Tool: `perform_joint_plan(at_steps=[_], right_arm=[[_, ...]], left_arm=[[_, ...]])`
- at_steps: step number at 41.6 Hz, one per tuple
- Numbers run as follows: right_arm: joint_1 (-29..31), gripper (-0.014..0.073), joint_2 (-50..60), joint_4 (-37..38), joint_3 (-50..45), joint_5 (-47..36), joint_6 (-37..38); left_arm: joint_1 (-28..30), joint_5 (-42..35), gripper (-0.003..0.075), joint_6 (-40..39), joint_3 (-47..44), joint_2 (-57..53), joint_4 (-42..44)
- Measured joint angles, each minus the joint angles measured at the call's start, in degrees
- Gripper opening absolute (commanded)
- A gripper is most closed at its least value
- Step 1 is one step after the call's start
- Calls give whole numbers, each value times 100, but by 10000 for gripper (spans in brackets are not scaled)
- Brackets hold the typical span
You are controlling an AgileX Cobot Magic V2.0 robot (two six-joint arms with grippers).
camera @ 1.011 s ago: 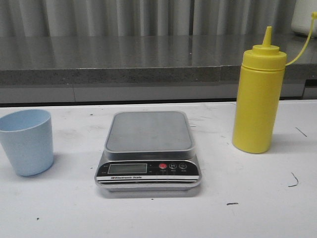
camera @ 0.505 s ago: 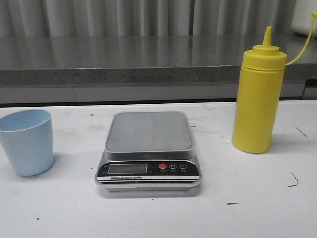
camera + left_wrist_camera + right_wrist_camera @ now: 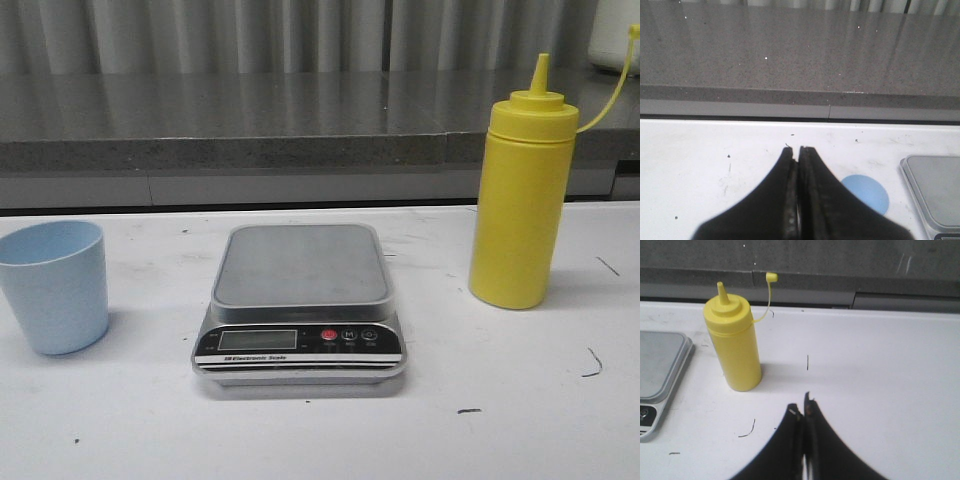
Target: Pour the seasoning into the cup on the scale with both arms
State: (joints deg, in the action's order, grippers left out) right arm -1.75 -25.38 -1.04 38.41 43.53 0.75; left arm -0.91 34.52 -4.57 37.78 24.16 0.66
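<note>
Comparing the front view with the two earlier ones, we find nothing changed: cup, scale and bottle sit exactly where they were, so we judge the task not yet begun.

Starting on the left, our left claw (image 3: 799, 150) is pressed shut on nothing, raised over the table (image 3: 120, 420). The cup (image 3: 865, 192) stands upright just beyond and to the inner side of that claw's tips, apart from them, and the scale (image 3: 935, 190) lies further the same way. In the front view the scale's platform is bare, so the cup (image 3: 55, 285) needs lifting onto it first.

Our right claw (image 3: 802, 407) is likewise closed and empty. The bottle (image 3: 735, 342) stands upright ahead of it, off to its inner side, well apart, cap off and dangling on its tether (image 3: 765, 300).
</note>
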Motion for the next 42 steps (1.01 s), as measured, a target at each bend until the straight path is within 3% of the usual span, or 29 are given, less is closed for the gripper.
perform_joint_plan(at_steps=[16,20,25,28,33,42], right_arm=[[0,-63,-262,0,0,374,0],[0,1,-262,11,0,398,0],[0,204,-262,11,0,482,0],[0,387,-262,20,0,526,0],[0,571,-262,20,0,581,-2],[0,591,-275,33,0,618,-2]], left_arm=[[0,186,-20,0,0,161,0],[0,213,-8,0,0,161,0],[0,224,149,0,0,161,0],[0,224,328,0,0,161,0],[0,224,529,0,0,161,0],[0,251,546,0,0,161,0]])
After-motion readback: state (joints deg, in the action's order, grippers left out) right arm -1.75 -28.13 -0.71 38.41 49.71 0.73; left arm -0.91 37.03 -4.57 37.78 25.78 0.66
